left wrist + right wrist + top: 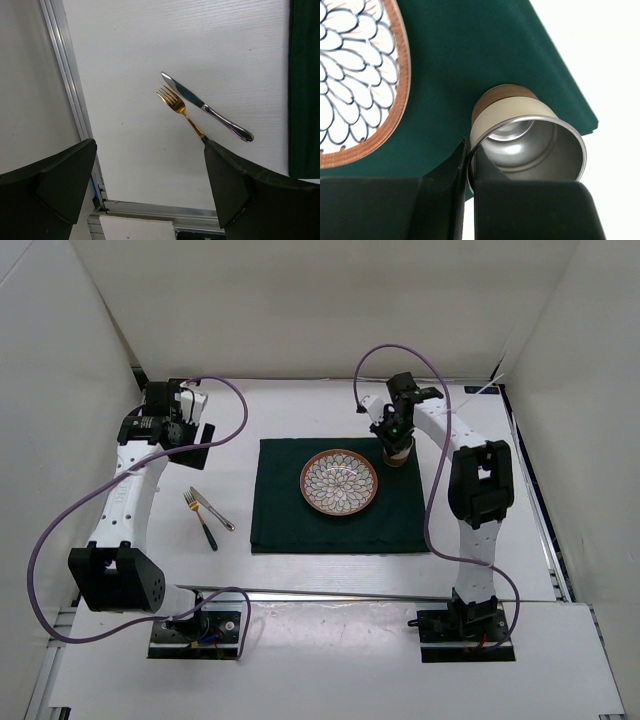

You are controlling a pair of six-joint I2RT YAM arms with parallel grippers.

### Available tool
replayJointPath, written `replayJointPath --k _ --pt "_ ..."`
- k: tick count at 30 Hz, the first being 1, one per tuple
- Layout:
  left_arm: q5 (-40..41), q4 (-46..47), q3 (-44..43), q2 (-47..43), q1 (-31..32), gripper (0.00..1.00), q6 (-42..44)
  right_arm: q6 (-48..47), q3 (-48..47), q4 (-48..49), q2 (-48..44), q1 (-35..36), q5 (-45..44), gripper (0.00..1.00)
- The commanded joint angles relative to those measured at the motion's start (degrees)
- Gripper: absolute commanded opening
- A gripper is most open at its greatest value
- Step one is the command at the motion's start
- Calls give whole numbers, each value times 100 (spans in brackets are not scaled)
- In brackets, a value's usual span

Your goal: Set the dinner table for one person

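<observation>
Dinner table [330,400] spreads white and rail-edged under both arms, filling our view.
At its centre we see the dark green cloth [285,525], with the patterned plate [339,482] on it and the cup [530,145] at its far right corner. The right gripper [470,170] is clamped on the cup's rim, one finger inside it. The left gripper [149,170] hangs with fingers wide apart over bare table left of the cloth, where the knife [207,109] and fork [180,112] lie close together.
</observation>
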State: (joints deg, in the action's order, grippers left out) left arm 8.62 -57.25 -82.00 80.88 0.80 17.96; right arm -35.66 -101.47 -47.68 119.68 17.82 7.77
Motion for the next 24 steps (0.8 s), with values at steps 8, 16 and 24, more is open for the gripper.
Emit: replayJointPath --k 8,16,24 --pt "-1 -93 -18 -152 -45 100 -20 -73 -338 435 407 11 -144 0" --pt "-115 -146 358 -327 -45 100 -396 112 -286 348 -154 11 49 58" --pt "-817 -146 1009 -459 -45 100 -2031 166 -612 -110 -1435 256 401 80"
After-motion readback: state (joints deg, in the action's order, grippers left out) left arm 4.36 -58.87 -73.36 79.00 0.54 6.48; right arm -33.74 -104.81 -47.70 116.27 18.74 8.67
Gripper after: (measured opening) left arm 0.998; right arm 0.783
